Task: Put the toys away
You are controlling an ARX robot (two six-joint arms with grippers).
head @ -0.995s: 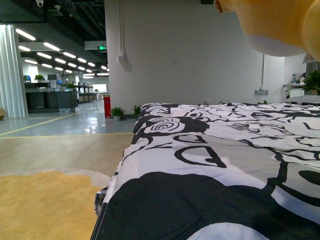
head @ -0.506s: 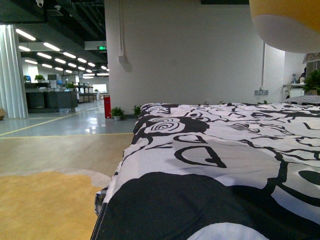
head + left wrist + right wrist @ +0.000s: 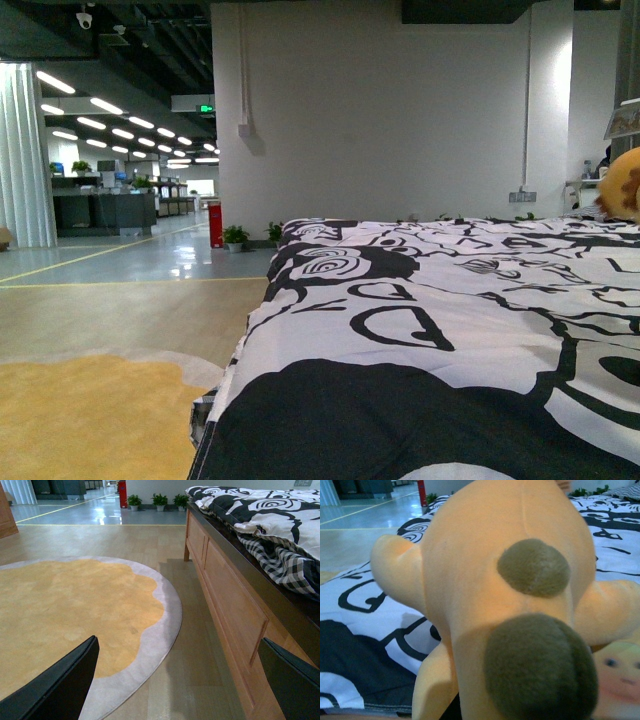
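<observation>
Rug [image 3: 75,610] at left. My left gripper [image 3: 177,690] spread wide, empty, near bed frame [image 3: 230,605]. Quilt [image 3: 420,330] covers bed. Plush toy [image 3: 510,580] far right over quilt, cut off, hiding my right gripper; can't tell its grip. Possibly doll face [image 3: 620,677] beside toy.

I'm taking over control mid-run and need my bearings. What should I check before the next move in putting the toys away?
1. Plush toy located: ok, it fills the right wrist view, over the quilt.
2. Hold of the right gripper on it: cannot tell, no fingers show.
3. Is the left gripper free: ok, open and empty, low over the floor beside the bed frame.
4. Place to put toys: cannot tell, no bin or box shows.
5. Other toys: not ok, the face of a doll shows beside the plush toy.
</observation>
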